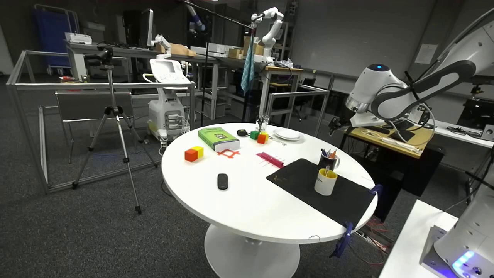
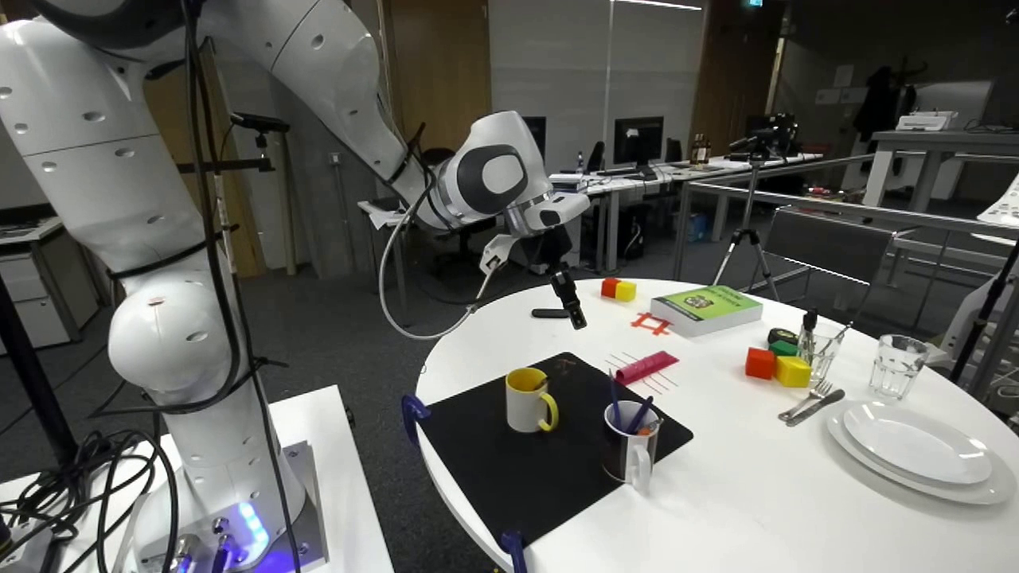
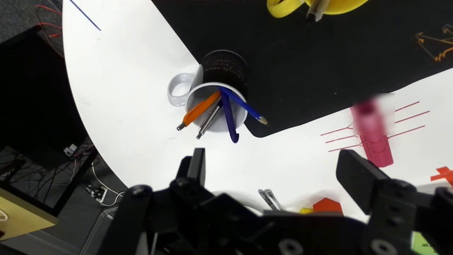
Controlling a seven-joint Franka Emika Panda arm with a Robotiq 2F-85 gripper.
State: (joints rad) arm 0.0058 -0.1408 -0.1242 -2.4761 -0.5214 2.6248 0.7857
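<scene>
My gripper (image 3: 270,156) stands open above the round white table, nothing between its fingers. In the wrist view a black mug (image 3: 224,65) with a white handle lies just beyond the fingertips; it holds several pens, an orange one (image 3: 198,111) and a blue pencil (image 3: 244,104) among them. This mug stands upright on the black mat (image 2: 493,454), near its edge. A white mug (image 2: 525,410) with yellow inside and handle stands on the same mat, with a pen in it. In both exterior views my gripper (image 2: 578,321) hangs higher than the mugs, touching nothing.
A pink roll (image 2: 646,367) lies beside the mat. Farther off are a green book (image 2: 707,306), coloured cubes (image 2: 759,363), cutlery (image 2: 812,406), stacked plates (image 2: 915,446), a glass (image 2: 898,366) and a black handset (image 1: 222,181). Blue clamps (image 2: 412,414) grip the table's edge.
</scene>
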